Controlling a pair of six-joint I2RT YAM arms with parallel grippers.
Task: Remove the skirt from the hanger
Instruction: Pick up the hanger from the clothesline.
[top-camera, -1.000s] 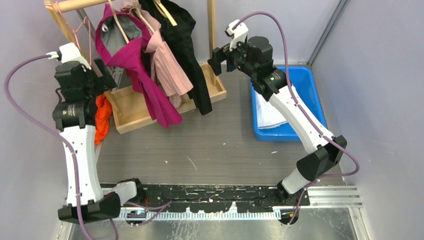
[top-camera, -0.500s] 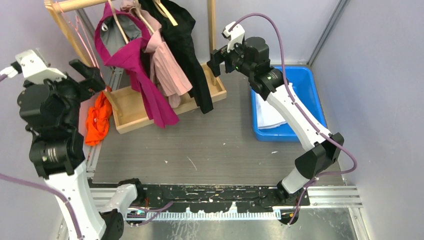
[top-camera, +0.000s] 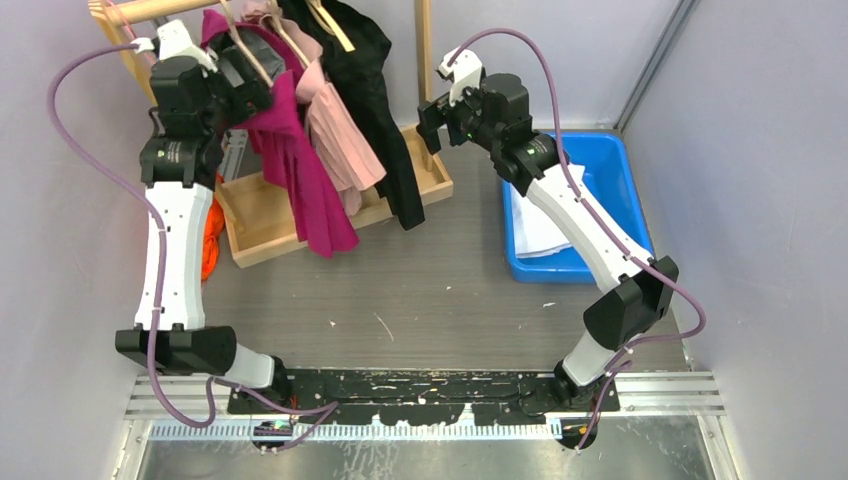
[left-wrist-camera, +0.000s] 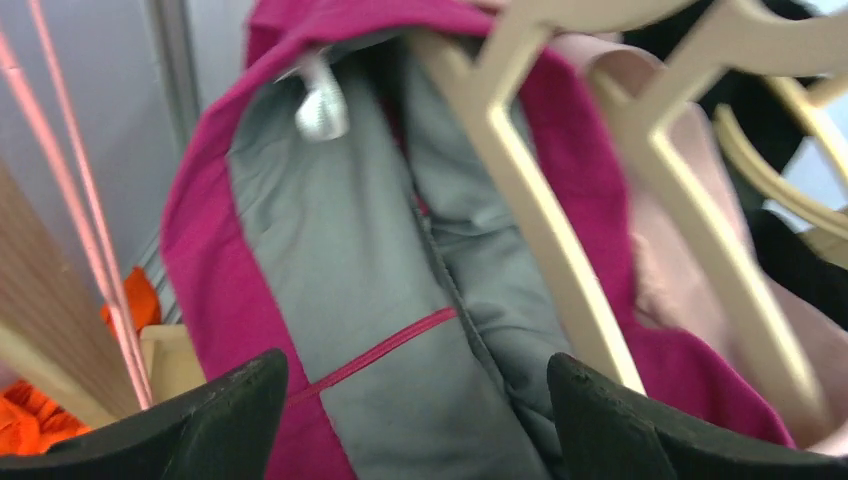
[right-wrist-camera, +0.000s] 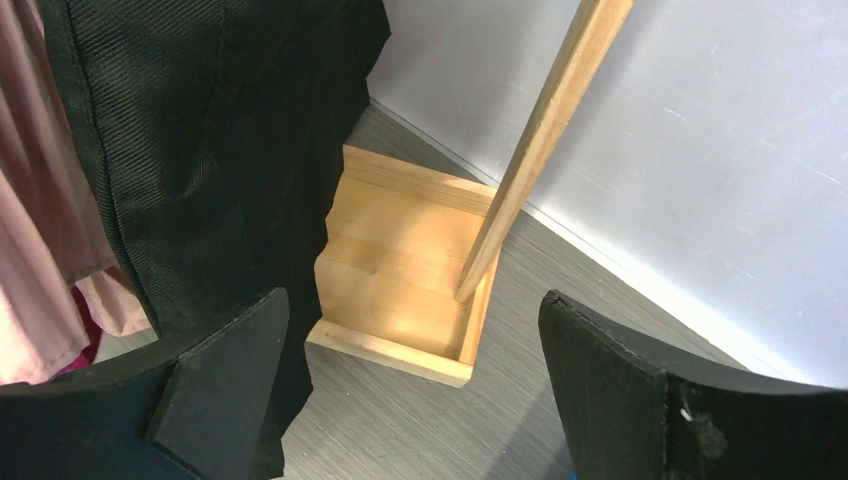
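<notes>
A magenta skirt (top-camera: 300, 190) with grey lining (left-wrist-camera: 350, 250) hangs on a cream hanger (left-wrist-camera: 530, 190) on the wooden rack. My left gripper (top-camera: 245, 75) is open at the skirt's top. In the left wrist view its fingers straddle the lining just below the waistband, holding nothing (left-wrist-camera: 415, 365). My right gripper (top-camera: 430, 110) is open and empty beside the rack's right post. In the right wrist view (right-wrist-camera: 414, 295) it hangs above the rack base, next to the black garment (right-wrist-camera: 220, 150).
A pink garment (top-camera: 335, 130) and a black garment (top-camera: 375, 100) hang right of the skirt. The wooden rack base (top-camera: 265, 225) sits below. An orange cloth (top-camera: 208, 240) lies left of the base. A blue bin (top-camera: 600, 180) holds white cloth (top-camera: 535, 225).
My left arm has swung from the rack's left side up and right to the top of the magenta skirt. My right gripper has shifted slightly left towards the rack post.
</notes>
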